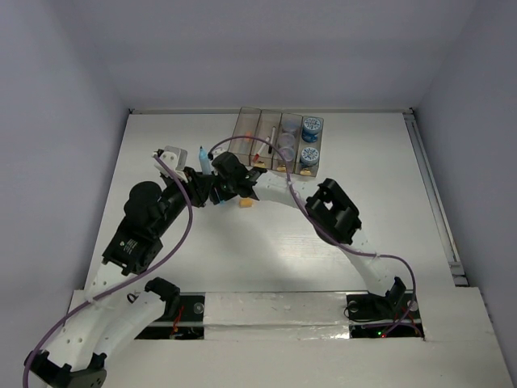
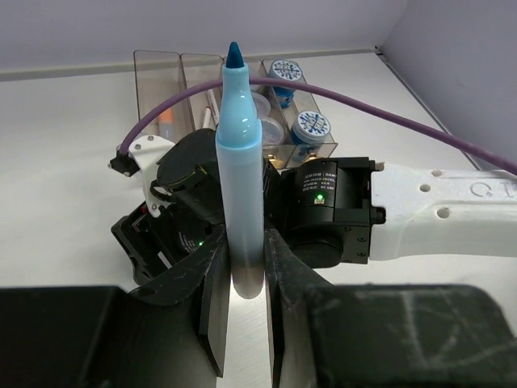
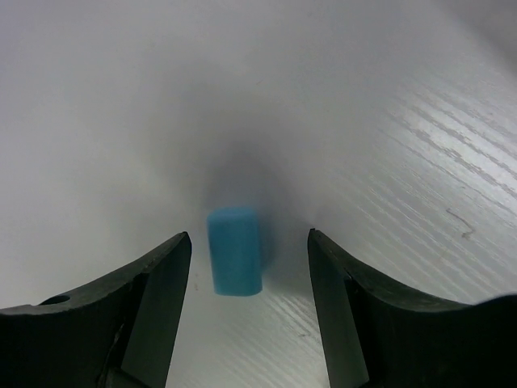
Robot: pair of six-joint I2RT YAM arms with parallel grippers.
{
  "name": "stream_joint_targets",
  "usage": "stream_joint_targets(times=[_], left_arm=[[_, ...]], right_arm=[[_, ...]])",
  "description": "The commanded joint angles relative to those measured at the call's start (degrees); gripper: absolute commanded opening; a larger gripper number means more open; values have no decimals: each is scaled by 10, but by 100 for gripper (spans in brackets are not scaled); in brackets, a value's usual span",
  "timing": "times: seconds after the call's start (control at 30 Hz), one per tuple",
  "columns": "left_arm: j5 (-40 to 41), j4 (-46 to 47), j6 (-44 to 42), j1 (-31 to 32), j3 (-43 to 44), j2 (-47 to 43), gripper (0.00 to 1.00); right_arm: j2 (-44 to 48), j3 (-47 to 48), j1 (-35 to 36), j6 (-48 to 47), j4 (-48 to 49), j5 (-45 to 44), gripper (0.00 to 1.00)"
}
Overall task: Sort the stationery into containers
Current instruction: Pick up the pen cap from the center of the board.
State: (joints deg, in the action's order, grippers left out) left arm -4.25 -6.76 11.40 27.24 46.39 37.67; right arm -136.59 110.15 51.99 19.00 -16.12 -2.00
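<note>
Status: left gripper [image 2: 242, 271] is clamped on the blue marker [image 2: 242, 162], gripping low on the barrel. The marker's long axis stands across the fingers, with the pointed tip aimed upward.

The right gripper [image 3: 248, 238] is open, jaws either side of a blue stub [image 3: 234, 250] lying flat on the bench, and neither finger touches it. The stub sits a bit off-centre between them. Its long axis runs away from the camera, across the closing line, so the jaws would meet its narrow sides. My read: this pick belongs to the right arm, since it is already over the stub and the left is occupied. Next move is to drop and close.

View differences:
- Overhead hides the stub under the right wrist. It does show both grippers crowded together just on the near side of the containers, with an orange piece [image 1: 245, 203] loose beside them.
- Right wrist shows only stub and bench, no bins.
- Left wrist shows patterned jars [image 2: 311, 123] in the end bin and the right arm's wrist right behind the marker.

Can't tell if the stub is an eraser or a cap.
</note>
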Motion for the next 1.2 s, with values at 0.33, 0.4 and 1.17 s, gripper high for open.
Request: stream_joint_targets(times=[0.33,0.4,1.17], left_arm=[[35,14,-10,-14,15,-22,0],[37,14,-10,-14,15,-24,0],[37,17,-12,-31,12,-23,0]], right_arm=[[-65,92,33,-73,-118,-80,62],[-68,96,33,-75,-120,-85,61],[-25,66,33,-30,-48,-107,0]])
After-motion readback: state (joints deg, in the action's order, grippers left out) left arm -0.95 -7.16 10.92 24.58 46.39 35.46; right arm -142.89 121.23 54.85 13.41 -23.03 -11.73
